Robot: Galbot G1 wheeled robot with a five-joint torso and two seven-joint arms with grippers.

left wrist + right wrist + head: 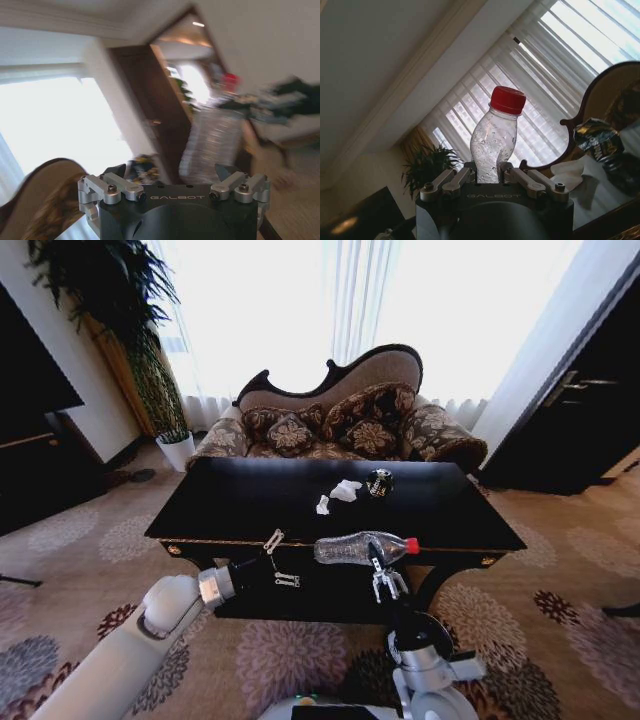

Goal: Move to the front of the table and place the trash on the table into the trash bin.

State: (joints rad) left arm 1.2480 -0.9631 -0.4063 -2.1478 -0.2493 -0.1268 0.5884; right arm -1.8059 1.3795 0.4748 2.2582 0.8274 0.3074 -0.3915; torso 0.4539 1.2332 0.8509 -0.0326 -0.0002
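Bottle point(360, 547) is in the right gripper point(387, 583), fingers closed on its middle; it lies sideways just in front of the near edge of the table point(250, 510), red cap pointing right. Clear crumpled plastic, seemingly empty. Right wrist view confirms the fingers point(451, 181) pinching the bottle point(495, 137) at its waist.

Left gripper point(279, 560) hangs in front of the table's near edge, left of the bottle, fingers spread apart and holding nothing. Left wrist view shows the fingers point(107, 186) wide, with the bottle point(212, 142) beyond them.

Remaining trash on the table: two white paper wads point(340, 494) near the middle, and a dark shiny lump point(379, 482) just beside them to the right.

Step in hand, as judged: one piece lifted off, carry to the bin pending. Trash bin's position is unknown from here, so the next move calls for locating it first, then bringing the bottle over its mouth before release.
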